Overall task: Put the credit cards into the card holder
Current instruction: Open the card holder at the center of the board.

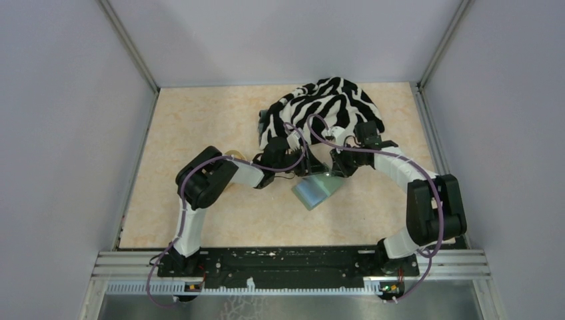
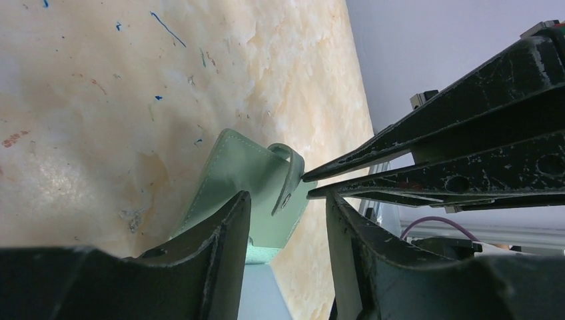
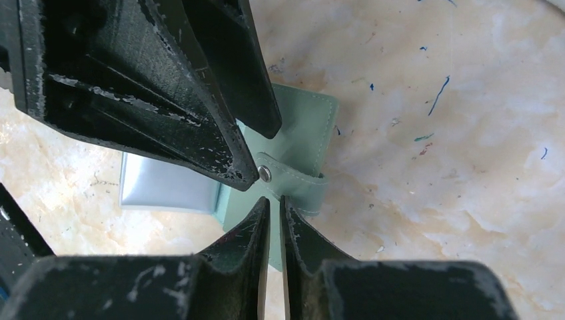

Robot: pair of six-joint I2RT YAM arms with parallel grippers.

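The sage-green card holder (image 1: 313,192) lies open on the table between both grippers, its paler blue-grey inside (image 3: 166,180) showing. Its snap strap (image 3: 293,183) curls up from the green flap (image 3: 303,120). My left gripper (image 2: 286,197) is open, its jaws astride the holder's (image 2: 240,167) edge. My right gripper (image 3: 274,200) is shut to a thin slit, tips at the strap, with nothing seen between them. It reaches in from the right in the left wrist view (image 2: 306,185). No credit cards are in view.
A zebra-striped cloth (image 1: 326,107) is bunched at the back of the table, just behind both wrists. A bit of the tan oval tray (image 1: 234,155) shows behind the left arm. Grey walls close in the left, right and back sides.
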